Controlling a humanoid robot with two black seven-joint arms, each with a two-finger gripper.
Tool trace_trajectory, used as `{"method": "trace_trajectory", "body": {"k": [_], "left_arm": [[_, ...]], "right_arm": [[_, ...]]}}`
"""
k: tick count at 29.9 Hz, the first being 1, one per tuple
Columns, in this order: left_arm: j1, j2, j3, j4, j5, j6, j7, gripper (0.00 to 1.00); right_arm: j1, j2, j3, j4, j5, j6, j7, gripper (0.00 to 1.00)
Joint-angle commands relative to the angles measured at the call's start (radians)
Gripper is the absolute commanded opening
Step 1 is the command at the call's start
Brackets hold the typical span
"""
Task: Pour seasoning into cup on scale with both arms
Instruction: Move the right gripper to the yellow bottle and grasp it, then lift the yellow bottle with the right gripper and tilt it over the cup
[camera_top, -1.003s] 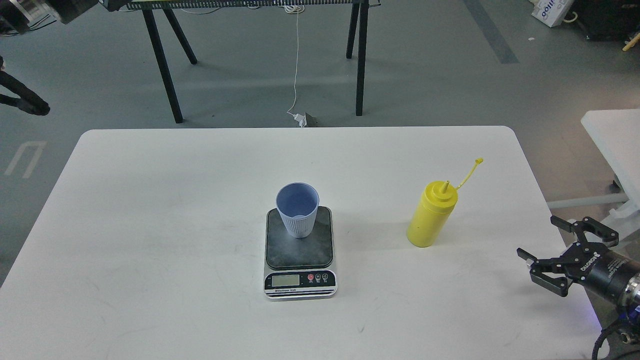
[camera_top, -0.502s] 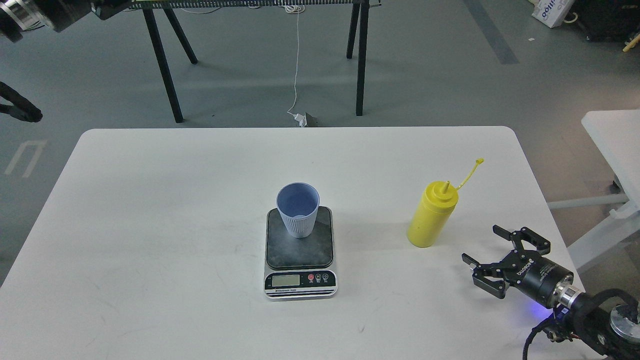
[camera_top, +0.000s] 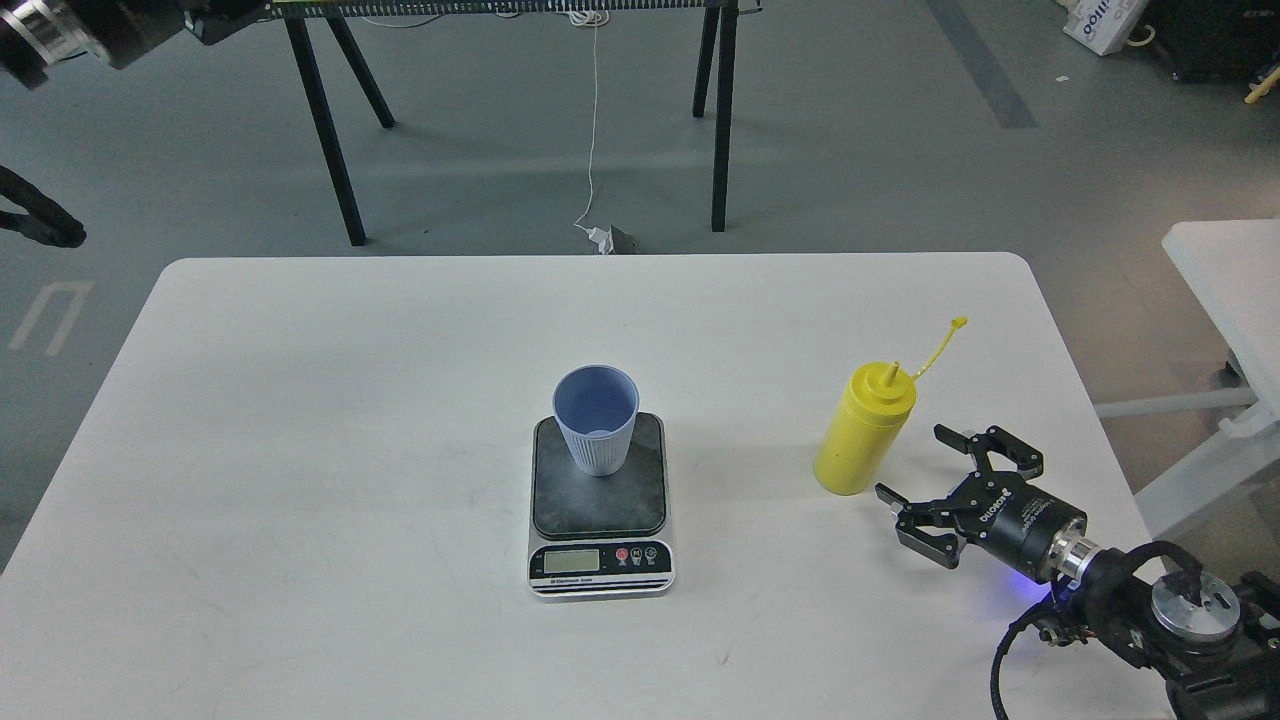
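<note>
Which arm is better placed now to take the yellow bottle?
Right. The right gripper is open beside the seasoning bottle, not touching it. The left gripper is not in view.

I see a matt white table, smooth but faintly scuffed. The yellow bottle looks like soft plastic with a dull sheen. The light blue cup is plastic too, finely ribbed outside. The scale has a dark, slightly mottled platform and a glossy silver front. My right gripper is matt black with a polished metal ring at the wrist.
</note>
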Motion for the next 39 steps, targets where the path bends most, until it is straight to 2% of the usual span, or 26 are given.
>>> {"method": "trace_trajectory", "body": {"k": [1, 19, 22, 24, 26, 28, 30, 34, 39], "left_arm": [[0.001, 0.0, 0.0, 0.0, 0.0, 0.0, 0.0, 0.99], [0.016, 0.017, 0.0, -0.005, -0.002, 0.0, 0.0, 0.99], [0.022, 0.025, -0.002, -0.005, -0.002, 0.0, 0.0, 0.99], [0.024, 0.023, -0.002, -0.005, -0.002, 0.0, 0.0, 0.99], [0.024, 0.023, -0.002, -0.005, -0.002, 0.0, 0.0, 0.99], [0.024, 0.02, -0.002, -0.005, -0.002, 0.0, 0.0, 0.99], [0.024, 0.02, -0.002, -0.006, -0.003, 0.0, 0.0, 0.99], [0.024, 0.02, -0.002, -0.006, -0.002, 0.0, 0.0, 0.99], [0.024, 0.019, -0.005, -0.006, -0.005, 0.0, 0.0, 0.99]], "right_arm": [[0.016, 0.036, 0.0, -0.032, -0.019, 0.0, 0.0, 0.99], [0.114, 0.088, -0.043, -0.102, -0.021, 0.0, 0.0, 0.99], [0.128, 0.097, -0.046, -0.108, -0.021, 0.0, 0.0, 0.96], [0.129, 0.102, -0.049, -0.116, -0.021, 0.0, 0.0, 0.83], [0.129, 0.113, -0.049, -0.116, -0.022, 0.0, 0.0, 0.63], [0.131, 0.116, -0.049, -0.114, -0.024, 0.0, 0.0, 0.37], [0.131, 0.117, -0.049, -0.114, -0.032, 0.0, 0.0, 0.22], [0.151, 0.119, -0.049, -0.113, -0.038, 0.0, 0.0, 0.15], [0.344, 0.104, -0.048, -0.116, -0.093, 0.0, 0.0, 0.13]]}}
